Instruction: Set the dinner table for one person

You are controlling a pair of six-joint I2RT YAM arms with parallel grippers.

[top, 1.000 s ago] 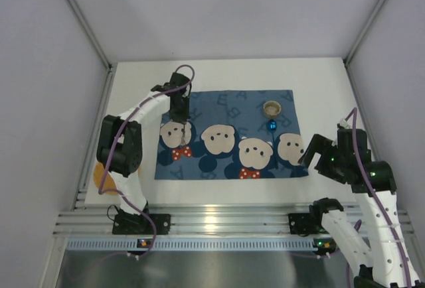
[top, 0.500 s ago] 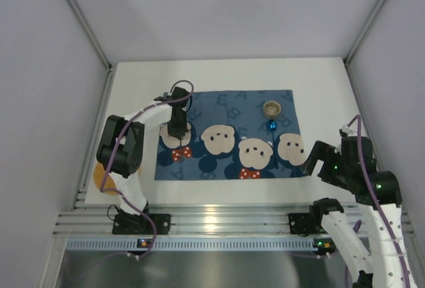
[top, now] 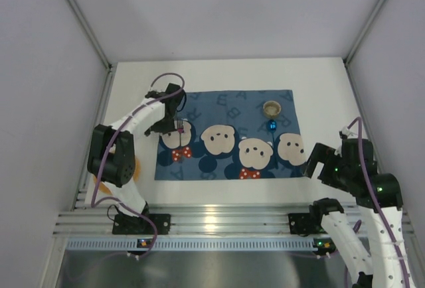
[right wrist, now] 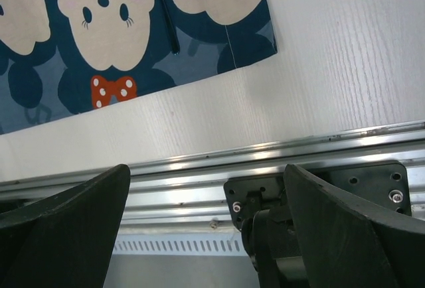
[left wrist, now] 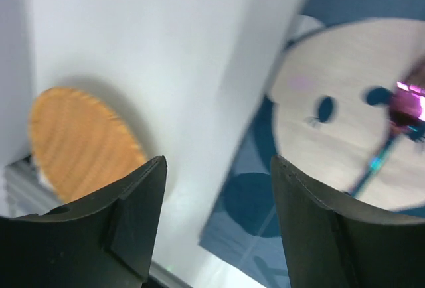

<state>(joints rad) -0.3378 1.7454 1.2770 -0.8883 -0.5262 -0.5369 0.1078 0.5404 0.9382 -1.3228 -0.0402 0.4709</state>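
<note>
The white dinner table (top: 219, 75) carries a dark-blue cartoon-mouse placemat (top: 226, 135). A fork (top: 180, 127) with a shiny purple-pink head lies on the placemat's left mouse face, free of any grip; it also shows as the fork (left wrist: 406, 105) at the right edge of the left wrist view. My left gripper (top: 169, 119) hovers open and empty just left of the fork, over the placemat's left edge (left wrist: 218, 168). My right gripper (top: 315, 162) stands open and empty off the placemat's near right corner, above the table's near edge (right wrist: 207, 175).
A small tan cup (top: 272, 107) and a shiny blue item (top: 271, 125) sit on the placemat's far right. An orange woven disc (left wrist: 80, 142) lies on the table left of the placemat, partly under my left arm (top: 136, 168). The ribbed metal rail (right wrist: 199, 182) runs along the near edge.
My left gripper has opened and let go of the fork, which now lies on the placemat; the gripper has shifted slightly left. The right arm shifted a little toward the near edge.
</note>
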